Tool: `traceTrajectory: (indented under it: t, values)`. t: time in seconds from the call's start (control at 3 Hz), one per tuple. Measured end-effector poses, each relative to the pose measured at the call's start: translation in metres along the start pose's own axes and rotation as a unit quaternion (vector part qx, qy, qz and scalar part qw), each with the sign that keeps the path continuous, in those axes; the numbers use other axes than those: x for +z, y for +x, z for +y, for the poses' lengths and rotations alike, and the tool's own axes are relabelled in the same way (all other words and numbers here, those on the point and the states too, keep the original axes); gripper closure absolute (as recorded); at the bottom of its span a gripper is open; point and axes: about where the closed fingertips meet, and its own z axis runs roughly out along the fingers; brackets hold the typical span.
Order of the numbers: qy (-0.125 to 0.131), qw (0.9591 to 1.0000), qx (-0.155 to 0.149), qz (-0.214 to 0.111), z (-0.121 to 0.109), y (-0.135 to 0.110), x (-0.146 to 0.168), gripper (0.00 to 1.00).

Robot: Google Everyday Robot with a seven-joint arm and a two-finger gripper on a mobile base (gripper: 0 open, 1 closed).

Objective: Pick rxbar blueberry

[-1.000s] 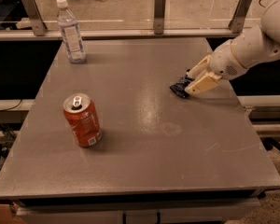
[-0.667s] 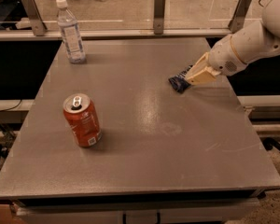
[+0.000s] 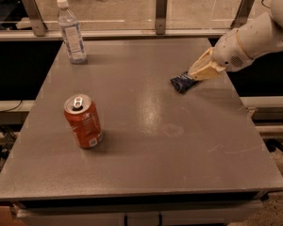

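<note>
The rxbar blueberry (image 3: 181,83) is a small dark navy wrapper at the right of the grey table (image 3: 146,140). My gripper (image 3: 194,76) comes in from the upper right on the white arm. Its tan fingers (image 3: 205,68) are above the bar's right end. The bar's left end lies on the tabletop.
An orange-red soda can (image 3: 83,121) stands upright at the left front. A clear water bottle (image 3: 72,32) stands at the far left corner. A glass barrier with metal posts (image 3: 161,11) runs along the table's far edge.
The gripper has drawn up and a little back. The bar has shifted slightly. The can and the bottle have not moved.
</note>
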Motion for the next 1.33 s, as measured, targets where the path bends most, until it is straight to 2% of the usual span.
traceTrajectory:
  t: [0.33, 0.67, 1.0, 1.33]
  values:
    - [-0.002, 1.0000, 0.000, 0.000, 0.001, -0.001, 0.002, 0.59]
    - [-0.012, 0.9998, -0.017, -0.001, 0.018, -0.001, -0.005, 0.36]
    - [-0.010, 0.9995, -0.025, -0.019, 0.021, -0.003, -0.006, 0.13]
    - [-0.015, 0.9982, -0.028, -0.051, 0.015, -0.004, 0.002, 0.00]
